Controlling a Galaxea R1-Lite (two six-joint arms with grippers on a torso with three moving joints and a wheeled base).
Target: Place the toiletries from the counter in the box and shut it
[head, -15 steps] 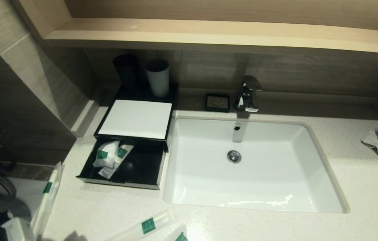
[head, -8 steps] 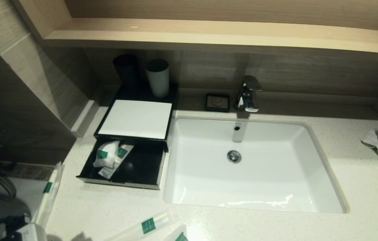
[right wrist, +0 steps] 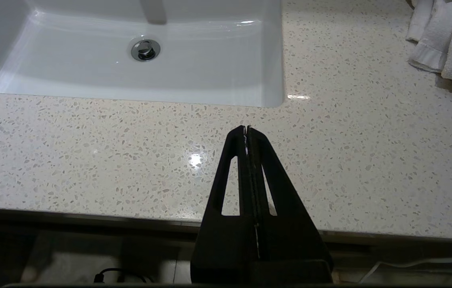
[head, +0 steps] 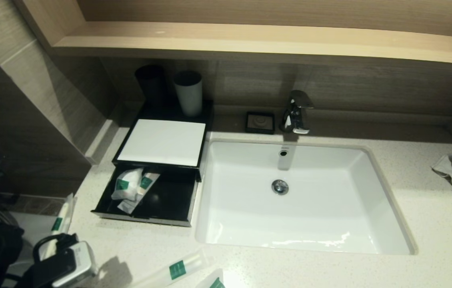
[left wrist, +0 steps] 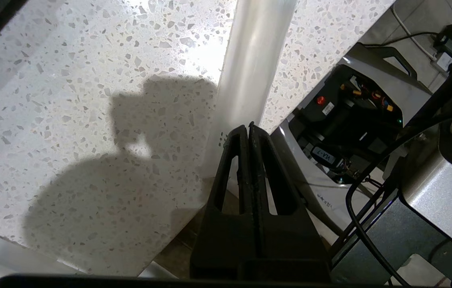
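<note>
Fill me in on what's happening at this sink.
A robot is packing toiletry packets into the box beside the sink. Its drawer is open with a few packets already inside. Three more lie at the counter's near edge. The left gripper, fingers shut and empty, hangs by the counter's left front corner, next to a long packet there. The right gripper, also shut, hangs idle over the front edge, right of the sink.

Left gripper and right gripper: fingers pressed together
</note>
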